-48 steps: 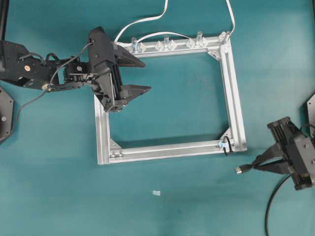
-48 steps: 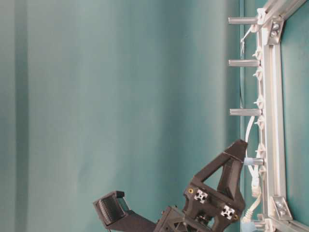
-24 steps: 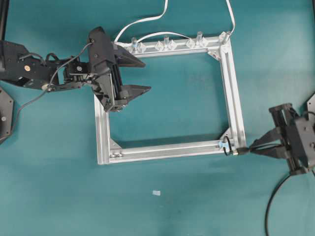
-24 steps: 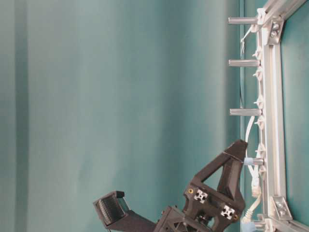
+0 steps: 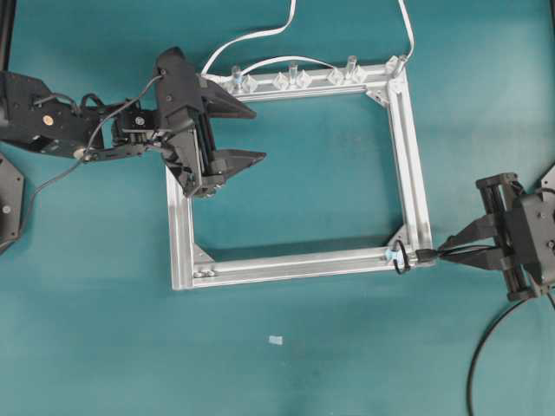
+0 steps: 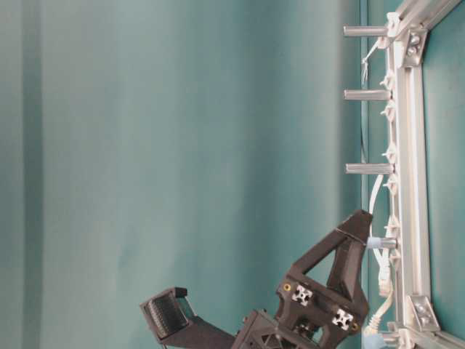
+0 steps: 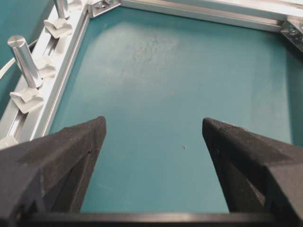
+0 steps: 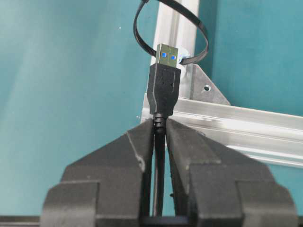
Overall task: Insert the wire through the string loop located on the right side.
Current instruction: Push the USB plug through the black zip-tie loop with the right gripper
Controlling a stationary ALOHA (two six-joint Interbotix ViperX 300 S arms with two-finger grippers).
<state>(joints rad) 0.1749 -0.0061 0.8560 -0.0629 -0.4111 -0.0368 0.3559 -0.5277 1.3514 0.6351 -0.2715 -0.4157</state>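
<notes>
My right gripper (image 8: 160,130) pinches the wire (image 8: 163,87) just behind its plug, tip level at the string loop (image 8: 170,33) on the frame (image 5: 414,186) corner for threading; left gripper (image 5: 247,134) spread, idle.

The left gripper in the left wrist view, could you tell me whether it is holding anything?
No, the left gripper stands wide open with only bare teal table between its fingers.

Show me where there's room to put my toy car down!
Inside the frame the teal mat is bare, right of the open left gripper. Below its bottom rail is bare too. Crowded: the string loop, where the right gripper holds the wire.
</notes>
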